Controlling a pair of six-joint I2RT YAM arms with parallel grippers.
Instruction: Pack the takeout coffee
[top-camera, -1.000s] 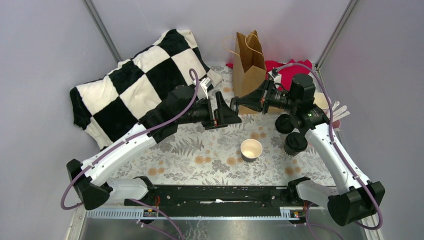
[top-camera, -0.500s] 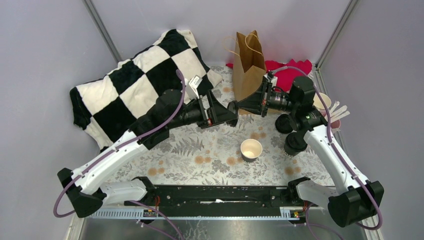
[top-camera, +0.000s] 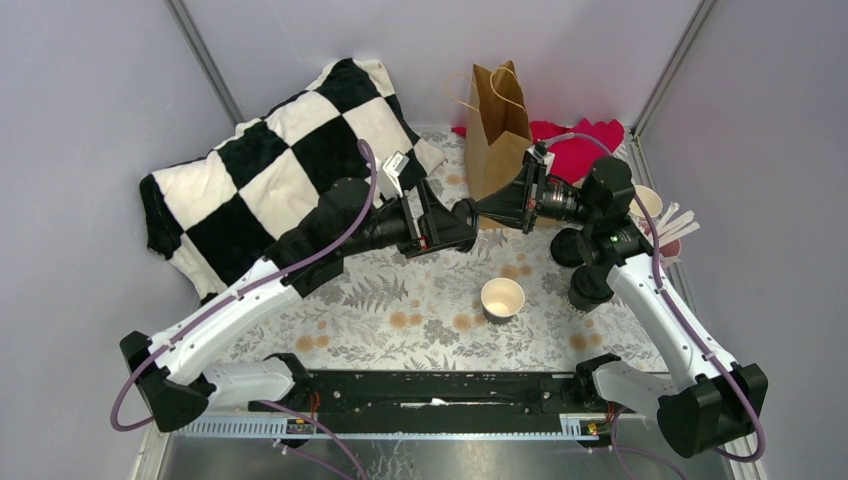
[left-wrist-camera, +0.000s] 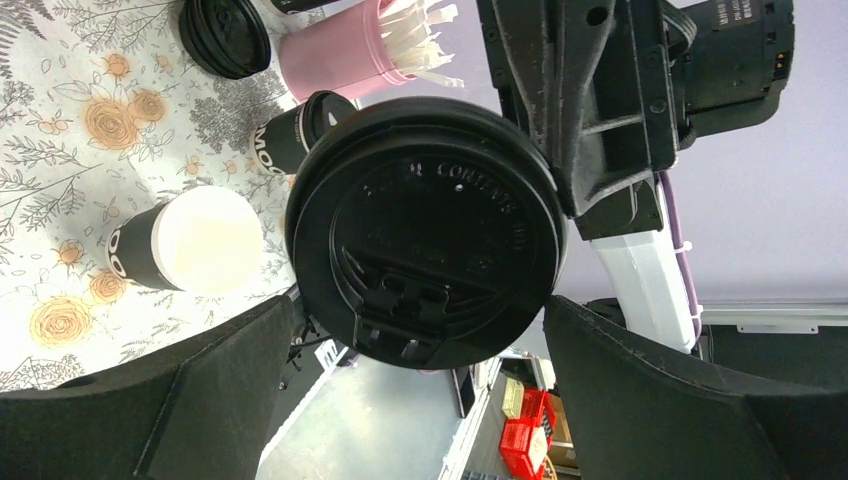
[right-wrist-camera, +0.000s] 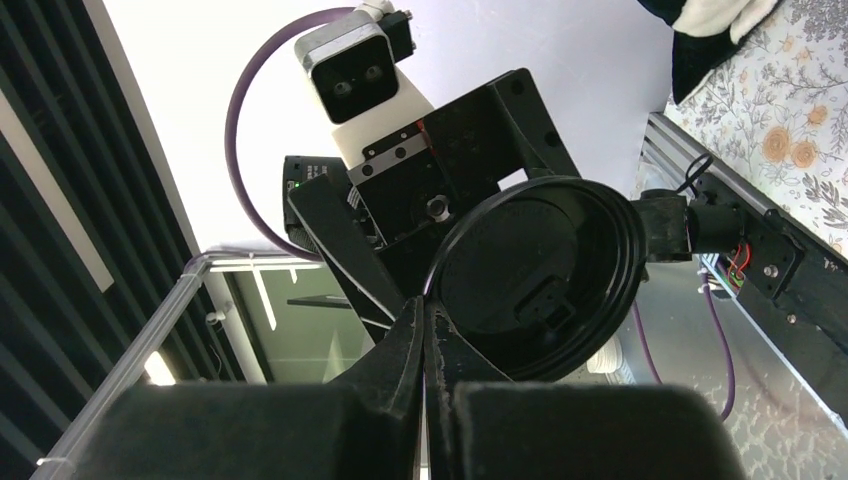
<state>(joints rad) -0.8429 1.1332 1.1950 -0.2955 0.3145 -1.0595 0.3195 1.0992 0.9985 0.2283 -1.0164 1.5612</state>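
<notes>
My right gripper (top-camera: 480, 209) is shut on the rim of a round black lid (top-camera: 465, 213) and holds it in the air in front of the brown paper bag (top-camera: 497, 120). In the right wrist view the shut fingertips (right-wrist-camera: 422, 308) pinch the lid's edge (right-wrist-camera: 535, 275). My left gripper (top-camera: 460, 226) is open and faces the lid, which fills the gap at its fingertips in the left wrist view (left-wrist-camera: 425, 230). I cannot tell if they touch. A lidded black coffee cup and a stack of black lids stand at the right.
An open cup with a white inside (top-camera: 502, 297) stands mid-table. A pink cup of stirrers (left-wrist-camera: 340, 55) stands at the right edge. A checkered pillow (top-camera: 280, 160) lies back left, and a red cloth (top-camera: 585, 140) behind the bag.
My left gripper has hardly moved and still faces the lid. My right gripper has turned slightly with the lid.
</notes>
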